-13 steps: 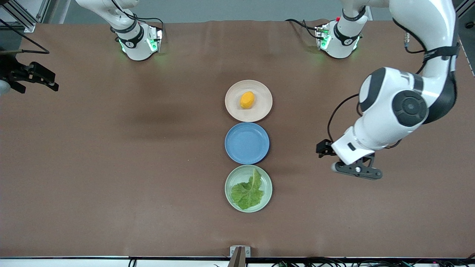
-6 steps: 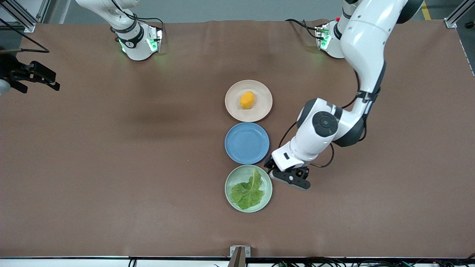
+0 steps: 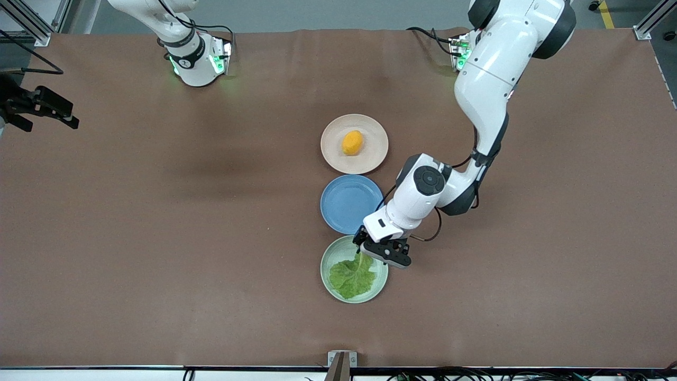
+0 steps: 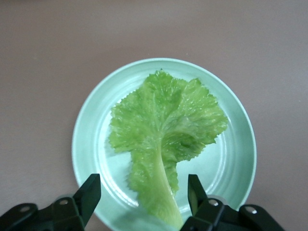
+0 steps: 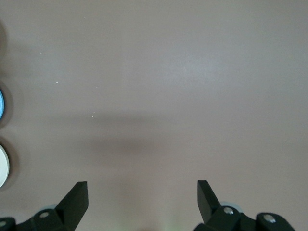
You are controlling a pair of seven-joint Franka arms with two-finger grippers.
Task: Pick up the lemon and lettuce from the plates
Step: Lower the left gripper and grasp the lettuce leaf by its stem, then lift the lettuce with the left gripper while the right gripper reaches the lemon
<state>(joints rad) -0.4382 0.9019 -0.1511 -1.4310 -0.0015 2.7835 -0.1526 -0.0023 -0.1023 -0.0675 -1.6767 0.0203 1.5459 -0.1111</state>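
The lemon [image 3: 352, 142] lies on the beige-pink plate [image 3: 372, 154]. The lettuce [image 3: 353, 275] lies flat in the pale green plate [image 3: 332, 255], the plate nearest the front camera. My left gripper [image 3: 382, 251] hangs over that plate's rim on the side toward the blue plate, above the leaf's stem end. In the left wrist view the lettuce [image 4: 163, 134] covers only part of the green plate [image 4: 233, 161]. There the left gripper [image 4: 143, 191] is open, its fingers either side of the pale stem and apart from it. My right gripper [image 3: 45, 108] waits open and empty at the right arm's end of the table, and its wrist view [image 5: 142, 195] shows bare table.
An empty blue plate [image 3: 351, 204] sits between the other two plates, all three in a row at the table's middle. The left arm's wrist [image 3: 428, 182] hangs beside the blue plate. A metal bracket [image 3: 341, 362] stands at the table's near edge.
My left arm has swung in from its own end of the table to above the green plate, and its gripper now hangs over the lettuce stem. The right gripper has barely shifted.
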